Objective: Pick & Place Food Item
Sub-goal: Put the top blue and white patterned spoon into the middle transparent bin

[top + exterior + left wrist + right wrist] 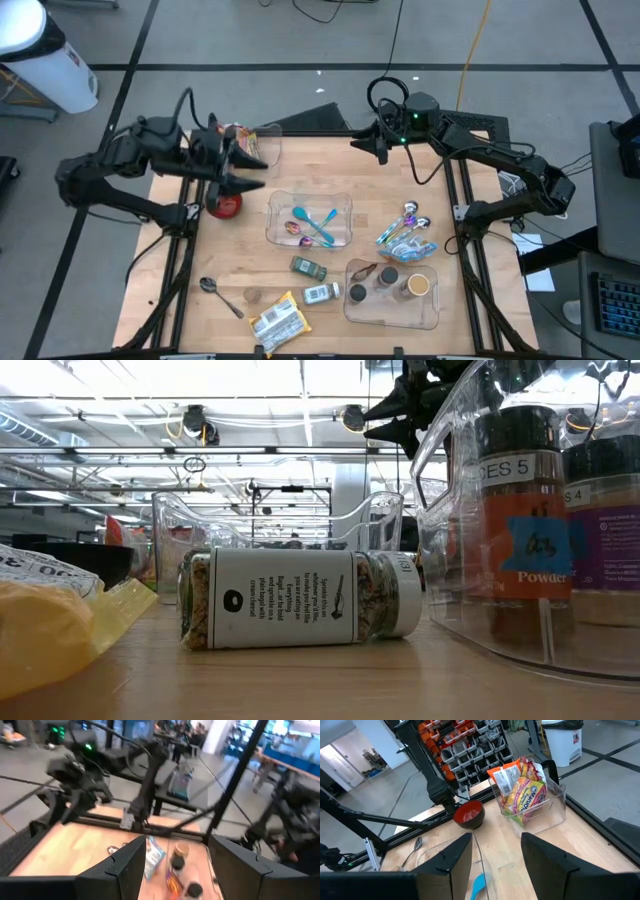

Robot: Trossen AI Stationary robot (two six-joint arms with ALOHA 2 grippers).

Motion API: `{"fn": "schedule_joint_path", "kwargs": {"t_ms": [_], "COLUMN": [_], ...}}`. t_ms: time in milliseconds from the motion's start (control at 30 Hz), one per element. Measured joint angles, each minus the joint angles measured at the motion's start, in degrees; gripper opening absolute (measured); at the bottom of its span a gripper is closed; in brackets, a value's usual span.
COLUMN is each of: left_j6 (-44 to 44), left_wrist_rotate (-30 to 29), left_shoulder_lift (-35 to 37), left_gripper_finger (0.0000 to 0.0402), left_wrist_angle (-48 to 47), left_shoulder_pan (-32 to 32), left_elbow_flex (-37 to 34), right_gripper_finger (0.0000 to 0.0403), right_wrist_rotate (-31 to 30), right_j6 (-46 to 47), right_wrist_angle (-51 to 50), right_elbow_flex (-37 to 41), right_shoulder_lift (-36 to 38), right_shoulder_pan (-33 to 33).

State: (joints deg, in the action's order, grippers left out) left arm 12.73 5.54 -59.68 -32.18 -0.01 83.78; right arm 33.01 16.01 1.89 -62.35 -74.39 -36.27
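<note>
High view: left hand (250, 172) spread and empty above the bench's (240, 275) back-left, just beside the clear bin of ramen packets (262, 141), so nearer than the spread, empty right hand (366, 143).

A labelled spice jar (300, 598) lay on its side on the counter (330, 685), beside a clear bin (450, 510) holding upright spice bottles (525, 530).

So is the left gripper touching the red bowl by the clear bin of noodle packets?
Apart. In the right wrist view the red bowl sits alone on the table with nothing on it; the left gripper hangs open above the table.
</note>
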Motion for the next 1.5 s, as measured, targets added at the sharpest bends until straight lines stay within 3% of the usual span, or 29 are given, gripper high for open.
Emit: {"fn": "schedule_joint_path", "kwargs": {"t_ms": [100,233,500,667,800,1100,1333,1500], "left_j6": [-0.4,2.2,18.2,24.7,26.5,24.8,23.5,22.7], "left_wrist_rotate": [-0.1,-1.1,-1.2,-3.9,-4.4,-8.0,-10.7,-11.2], "left_shoulder_lift": [2.2,7.9,20.7,23.4,22.8,21.3,21.3,21.3], "left_gripper_finger": [0.0225,0.0225,0.0225,0.0225,0.0225,0.0225,0.0225,0.0225], "left_wrist_angle": [-0.5,2.6,12.1,12.3,12.1,12.5,12.8,12.8], "left_shoulder_pan": [-1.7,-3.0,-5.5,-8.8,-11.3,-14.8,-15.6,-15.6], "left_elbow_flex": [-2.2,-10.4,-28.1,-34.7,-36.8,-37.0,-37.0,-37.0], "right_gripper_finger": [0.0162,0.0162,0.0162,0.0162,0.0162,0.0162,0.0162,0.0161], "right_wrist_rotate": [0.0,-0.5,-1.7,-3.2,-10.7,-21.4,-20.9,-15.0], "right_j6": [2.2,6.3,14.8,16.3,18.4,18.4,20.9,21.9], "right_wrist_angle": [-0.2,0.4,1.2,6.8,13.0,23.5,30.1,42.0], "right_elbow_flex": [0.0,0.0,0.0,0.0,0.0,0.0,0.0,0.0], "right_shoulder_lift": [0.0,0.0,0.0,0.0,0.0,0.0,0.0,1.6], "right_shoulder_pan": [0.0,0.0,0.7,4.4,8.9,17.6,21.2,23.3]}}
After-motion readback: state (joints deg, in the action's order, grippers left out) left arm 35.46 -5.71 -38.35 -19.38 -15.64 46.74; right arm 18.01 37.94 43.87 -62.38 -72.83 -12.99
